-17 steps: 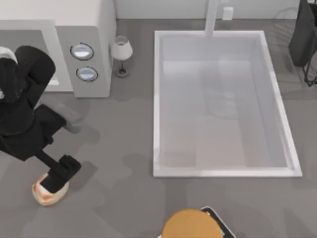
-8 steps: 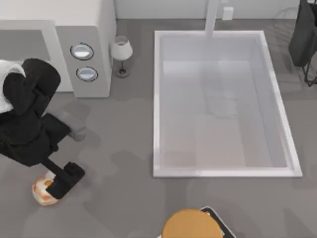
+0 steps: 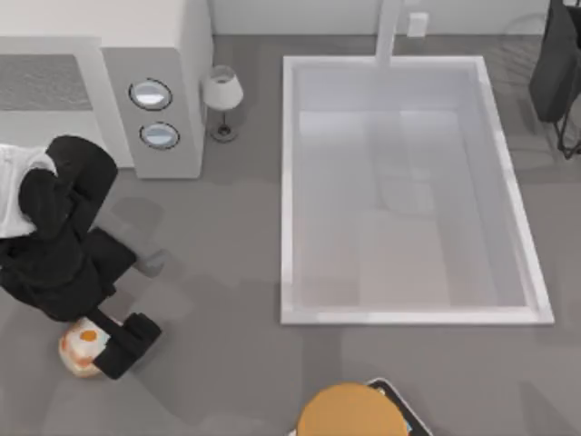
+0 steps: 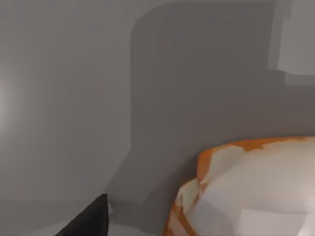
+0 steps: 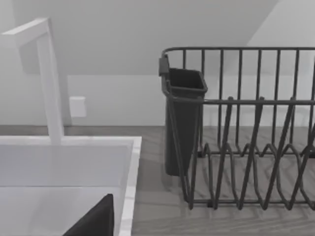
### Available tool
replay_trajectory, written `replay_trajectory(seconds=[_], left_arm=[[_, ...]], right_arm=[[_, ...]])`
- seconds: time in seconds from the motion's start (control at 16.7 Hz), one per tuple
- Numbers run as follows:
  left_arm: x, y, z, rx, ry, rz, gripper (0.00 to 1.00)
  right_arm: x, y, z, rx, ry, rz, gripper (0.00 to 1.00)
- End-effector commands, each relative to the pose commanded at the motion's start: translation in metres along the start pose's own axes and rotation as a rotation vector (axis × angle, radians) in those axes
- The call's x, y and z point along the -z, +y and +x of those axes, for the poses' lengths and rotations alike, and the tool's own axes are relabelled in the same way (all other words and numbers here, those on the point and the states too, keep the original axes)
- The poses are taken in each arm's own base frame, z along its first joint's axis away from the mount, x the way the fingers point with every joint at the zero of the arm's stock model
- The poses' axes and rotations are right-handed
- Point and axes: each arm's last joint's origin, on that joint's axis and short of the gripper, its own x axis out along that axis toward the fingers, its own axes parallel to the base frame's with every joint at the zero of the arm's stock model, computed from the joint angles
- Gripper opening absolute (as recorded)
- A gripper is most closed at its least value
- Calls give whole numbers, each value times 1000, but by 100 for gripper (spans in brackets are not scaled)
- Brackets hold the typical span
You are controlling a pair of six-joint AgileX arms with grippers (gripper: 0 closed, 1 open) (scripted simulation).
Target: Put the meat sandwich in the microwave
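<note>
The meat sandwich, a small whitish lump with an orange spot and an orange-brown rim, lies on the table at the near left. My left gripper is low at the sandwich's right side, and its black arm covers part of the lump. In the left wrist view the sandwich looms close, with one black fingertip beside it and nothing held; the gripper is open. The microwave stands at the back left, its grey cavity facing the table and two round dials on its side panel. A fingertip of my right gripper, open, shows in the right wrist view.
A big white sink basin with a faucet takes up the middle and right. A small table lamp stands beside the microwave. A larger tan dome sits at the near edge. A dark dish rack stands at the back right.
My left arm has swung toward the near edge. Its gripper slid from above the sandwich to its right side, uncovering the orange spot. The sandwich stayed in about the same place.
</note>
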Motion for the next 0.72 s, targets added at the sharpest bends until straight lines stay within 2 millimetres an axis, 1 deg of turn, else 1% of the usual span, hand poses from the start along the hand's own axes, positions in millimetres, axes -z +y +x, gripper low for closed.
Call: replay_trajectory(seconds=[0.12, 0.72], left_arm=[[0, 0, 0, 0, 0, 0, 100], [0, 0, 0, 0, 0, 0, 25]], right_arm=[[0, 0, 0, 0, 0, 0, 100], [0, 0, 0, 0, 0, 0, 100]])
